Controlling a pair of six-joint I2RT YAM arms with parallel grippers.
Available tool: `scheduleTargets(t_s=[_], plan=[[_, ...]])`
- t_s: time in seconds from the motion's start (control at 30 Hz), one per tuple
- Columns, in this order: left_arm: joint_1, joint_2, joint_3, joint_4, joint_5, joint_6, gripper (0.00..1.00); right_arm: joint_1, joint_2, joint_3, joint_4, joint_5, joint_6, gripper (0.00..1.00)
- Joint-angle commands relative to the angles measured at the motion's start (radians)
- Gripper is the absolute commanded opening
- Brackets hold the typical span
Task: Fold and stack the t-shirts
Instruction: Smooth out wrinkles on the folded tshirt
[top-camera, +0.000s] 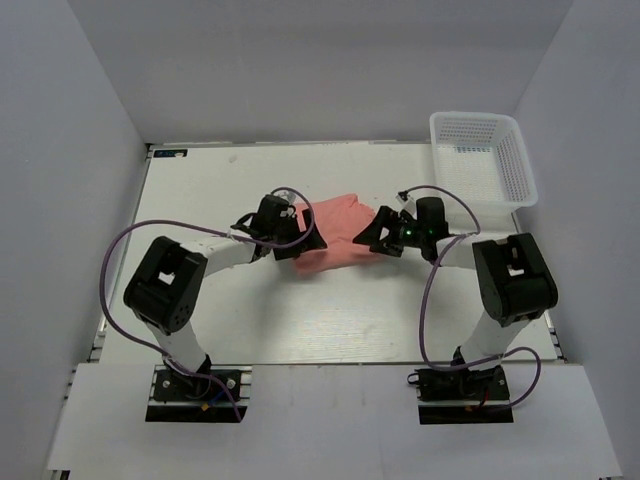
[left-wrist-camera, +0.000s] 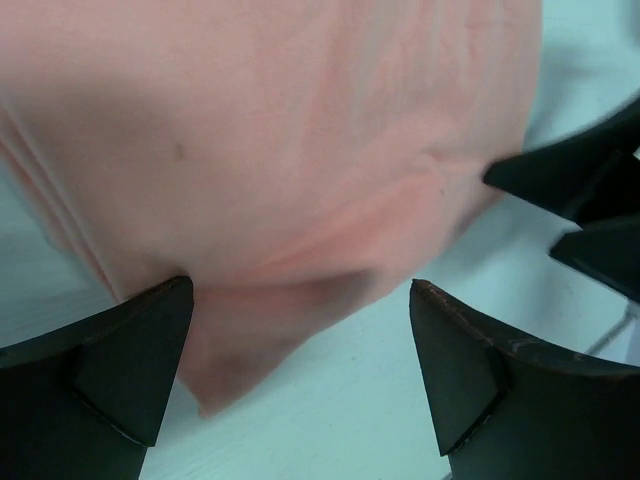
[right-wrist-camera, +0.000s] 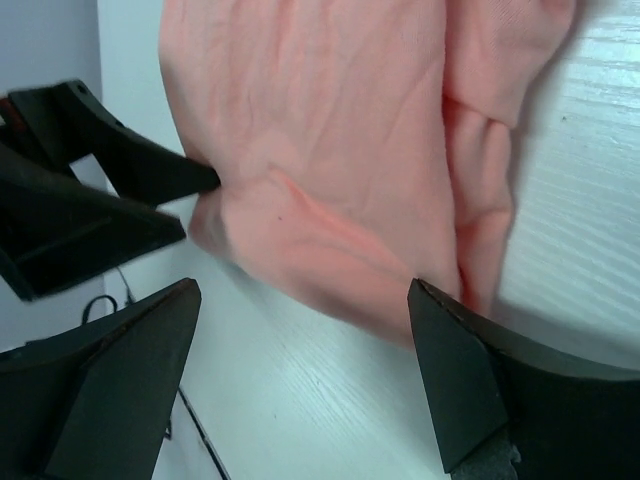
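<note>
The shirt (top-camera: 335, 235) lies bunched on the desk (top-camera: 300, 320), left jaws at its 9 o'clock, right jaws at 3, both spread and empty, seemingly placed to take opposite edges for folding.

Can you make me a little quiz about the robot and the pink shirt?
1. True or false: the shirt lies in the basket.
2. What colour is the shirt? A blue, B pink, C green.
3. Fill the gap: the left fingers and the right fingers are both ____ (open or shut).
Key: 1 false, it lies on the table, apart from the basket. 2 B. 3 open.
</note>
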Motion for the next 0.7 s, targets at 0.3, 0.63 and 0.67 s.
scheduleTargets(t_s=[0.3, 0.63, 0.67], plan=[[0.024, -0.269, 0.099, -0.286, -0.328, -0.006, 1.00, -0.008, -0.452, 0.039, -0.286, 0.103, -0.212, 0.90], [0.024, -0.061, 0.214, -0.323, -0.332, -0.026, 0.98, -0.014, -0.684, 0.002, -0.404, 0.177, -0.253, 0.90], [0.024, -0.042, 0.214, -0.300, -0.331, -0.026, 0.96, -0.011, -0.696, 0.005, -0.412, 0.180, -0.258, 0.90]])
